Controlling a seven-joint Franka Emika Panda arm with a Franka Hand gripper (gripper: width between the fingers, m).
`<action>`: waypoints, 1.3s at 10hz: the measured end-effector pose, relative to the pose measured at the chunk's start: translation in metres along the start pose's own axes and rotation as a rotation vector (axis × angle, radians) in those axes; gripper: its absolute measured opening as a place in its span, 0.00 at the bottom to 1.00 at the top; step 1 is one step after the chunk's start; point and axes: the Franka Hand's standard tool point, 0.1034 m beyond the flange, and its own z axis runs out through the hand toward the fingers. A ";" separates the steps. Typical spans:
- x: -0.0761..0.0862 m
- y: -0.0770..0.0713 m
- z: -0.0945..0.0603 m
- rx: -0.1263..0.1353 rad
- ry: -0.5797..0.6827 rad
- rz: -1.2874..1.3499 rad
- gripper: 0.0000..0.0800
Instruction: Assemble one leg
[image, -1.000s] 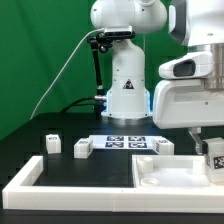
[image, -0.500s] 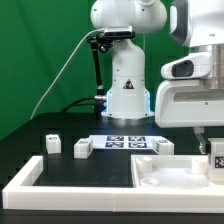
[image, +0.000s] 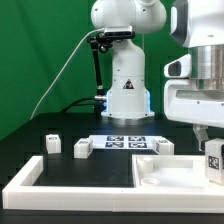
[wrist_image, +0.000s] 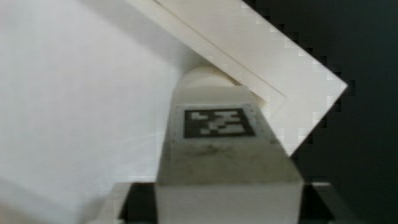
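My gripper (image: 212, 148) is shut on a leg (image: 213, 160), a small white post with a black-and-white tag on its face. It holds the leg upright over the right end of the white tray (image: 150, 178), at the exterior view's right edge. In the wrist view the leg (wrist_image: 221, 135) fills the middle, clamped between my dark fingers (wrist_image: 143, 200), with my gripper (wrist_image: 221, 198) around its near end. The leg's far end lies by a corner of the tray (wrist_image: 107, 90). I cannot tell whether the leg touches the tray.
Three more white legs stand on the black table: two at the left (image: 52, 143) (image: 82, 148) and one by the tray's back rim (image: 163, 147). The marker board (image: 125, 142) lies behind them. A long white rim piece (image: 60, 185) lies in front. The robot base (image: 125, 90) stands at the back.
My gripper has turned in place with the leg in it. The other parts have not moved.
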 end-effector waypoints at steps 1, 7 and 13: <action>-0.001 0.001 0.000 -0.003 0.004 0.170 0.36; -0.002 0.004 0.001 -0.003 -0.016 0.581 0.51; -0.005 0.001 0.000 0.005 -0.016 0.087 0.81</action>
